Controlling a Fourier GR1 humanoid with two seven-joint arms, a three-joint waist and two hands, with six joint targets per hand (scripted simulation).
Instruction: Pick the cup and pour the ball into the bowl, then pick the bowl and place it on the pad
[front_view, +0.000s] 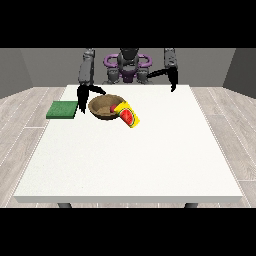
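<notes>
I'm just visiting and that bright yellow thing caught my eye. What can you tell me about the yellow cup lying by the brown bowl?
The yellow cup is bright yellow with a red patch on its side and looks like plastic. It lies tipped over, not upright, leaning against the near right rim of the round brown bowl, one end over the bowl, the other on the white table. Neither hand touches it; the hand at the view's left is beside the bowl. A small red ball can be made out in the bowl.
</notes>
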